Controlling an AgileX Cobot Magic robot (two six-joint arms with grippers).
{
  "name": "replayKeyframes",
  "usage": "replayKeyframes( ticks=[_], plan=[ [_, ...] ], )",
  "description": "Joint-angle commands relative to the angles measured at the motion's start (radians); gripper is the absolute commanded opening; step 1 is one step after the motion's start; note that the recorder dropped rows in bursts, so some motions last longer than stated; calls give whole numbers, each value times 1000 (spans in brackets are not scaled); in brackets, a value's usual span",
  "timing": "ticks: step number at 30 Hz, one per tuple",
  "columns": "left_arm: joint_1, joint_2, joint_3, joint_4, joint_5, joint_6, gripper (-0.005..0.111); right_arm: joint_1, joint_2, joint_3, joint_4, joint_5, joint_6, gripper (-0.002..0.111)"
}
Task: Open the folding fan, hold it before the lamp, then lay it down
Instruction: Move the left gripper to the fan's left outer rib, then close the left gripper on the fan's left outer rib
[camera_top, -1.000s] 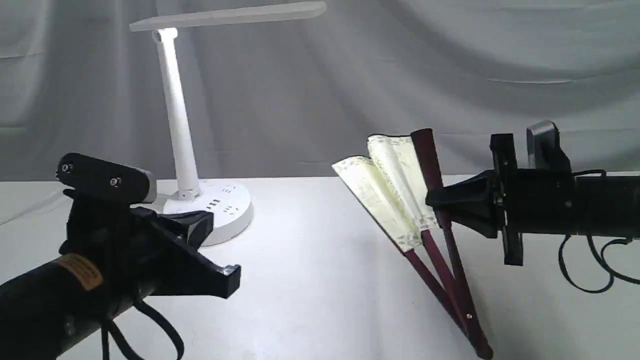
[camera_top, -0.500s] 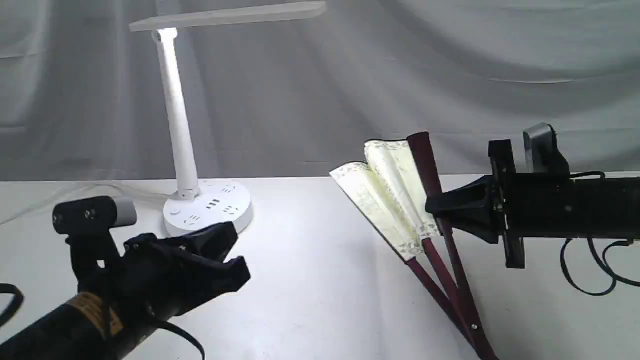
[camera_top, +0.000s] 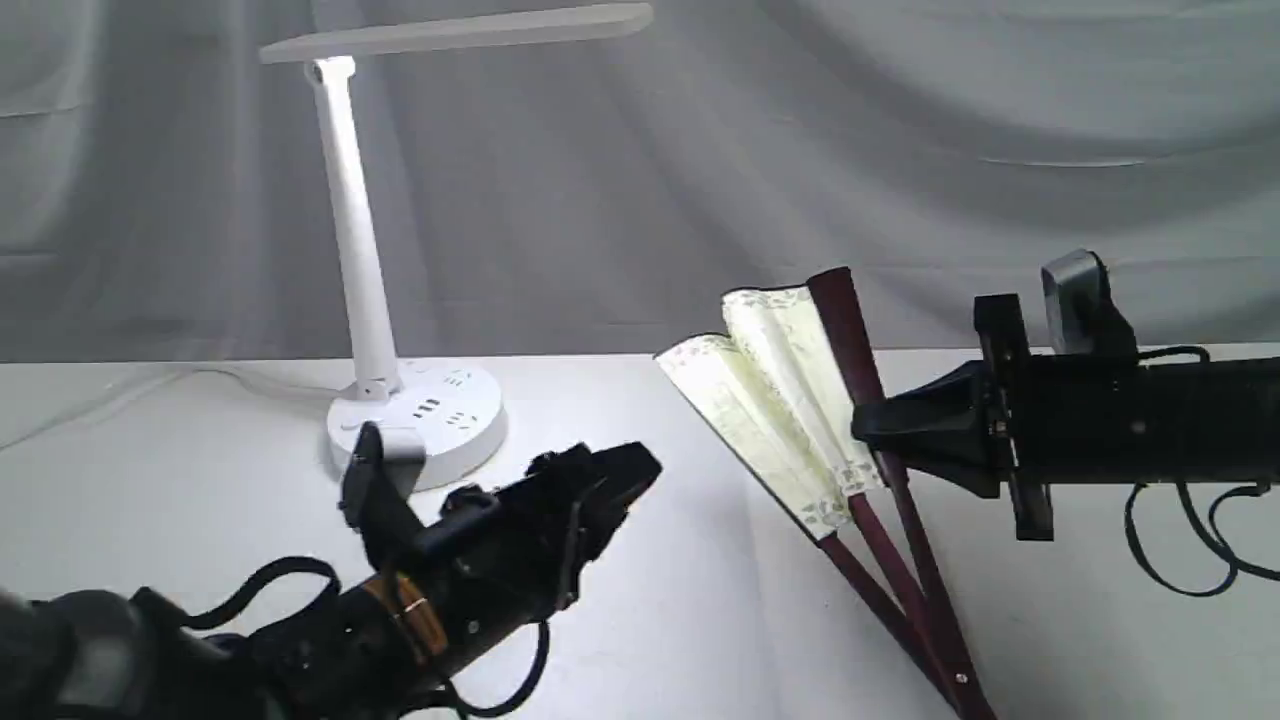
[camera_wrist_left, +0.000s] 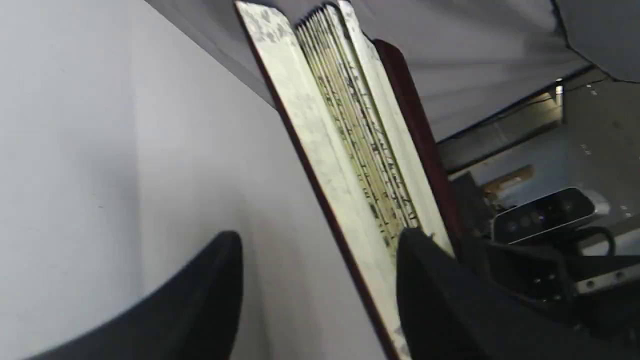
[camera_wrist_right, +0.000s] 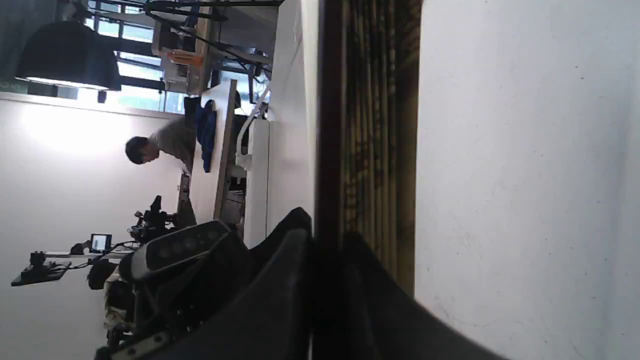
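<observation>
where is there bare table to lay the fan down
Bare white table lies between the white plastic desk lamp and the cream pleated fan with maroon ribs. Crowded: around the right gripper clamping it, and by the open left gripper.

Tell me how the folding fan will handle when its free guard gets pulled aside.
The folding fan probably feels light: the right gripper holds it tilted by one guard. Its maroon guards look stiff, but the pleated leaf seems flimsy and could tear if jerked. Ribs will likely swing about the rivet.
</observation>
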Motion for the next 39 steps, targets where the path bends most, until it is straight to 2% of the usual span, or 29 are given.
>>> replayKeyframes(
  ticks=[1, 7, 10, 12, 28, 32, 33, 39],
  plan=[
    [-6, 56, -83, 27, -14, -149, 48, -1, -13, 2, 10, 17, -16, 0],
    [-6, 167, -213, 93, -22, -313, 48, -1, -13, 2, 9, 17, -51, 0],
    [-6, 222, -266, 119, -98, -377, 48, -1, -13, 2, 6, 17, -60, 0],
    [-6, 254, -292, 113, -161, -382, 48, -1, -13, 2, 8, 17, -60, 0],
    [-6, 331, -431, 99, -161, -424, 47, -1, -13, 2, -13, 17, -62, 0],
    [-6, 331, -442, 105, -161, -426, 39, -1, -13, 2, -6, 17, -62, 0],
    [-6, 331, -442, 99, -161, -426, 34, -1, -13, 2, -3, 17, -62, 0],
    [-6, 331, -442, 51, -57, -426, 14, -1, -13, 2, -1, 17, -64, 0]
  ],
)
